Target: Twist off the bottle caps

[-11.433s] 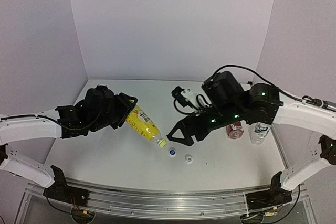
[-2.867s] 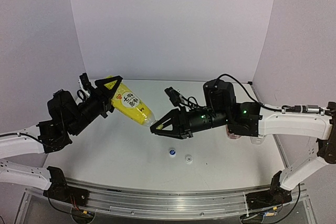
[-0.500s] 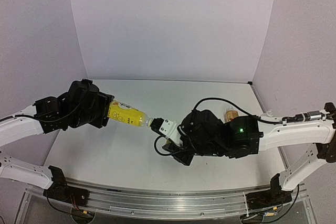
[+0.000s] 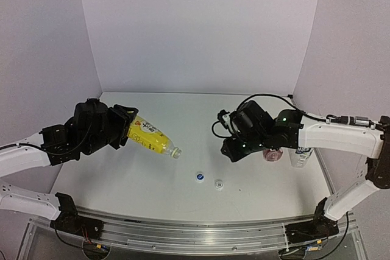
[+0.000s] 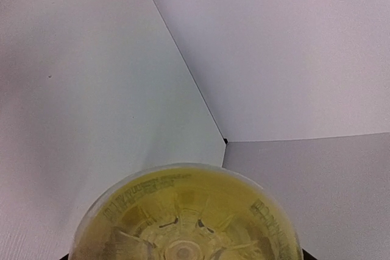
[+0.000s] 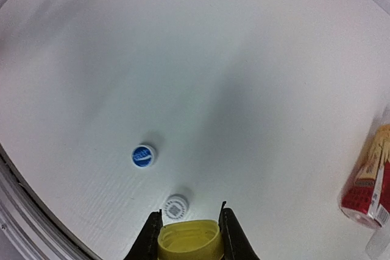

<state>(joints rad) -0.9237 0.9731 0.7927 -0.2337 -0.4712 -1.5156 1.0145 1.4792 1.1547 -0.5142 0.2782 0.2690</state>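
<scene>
1. The right gripper [image 6: 190, 226] is clamped tight on a yellow cap [image 6: 189, 243], held above the table [image 6: 244, 59].
2. The yellow bottle [image 4: 152, 139] is gripped by the left gripper [image 4: 127, 131], tilted in the air, bare neck pointing down-right.
3. The held cap is revealed by the right wrist view only; the bottle's underside is shown by the left wrist.

Right arm [image 4: 341, 137] covers the upper parts of amber bottle [image 4: 272, 154] and clear bottle [image 4: 303, 158] beside it; labels too small to read.
</scene>
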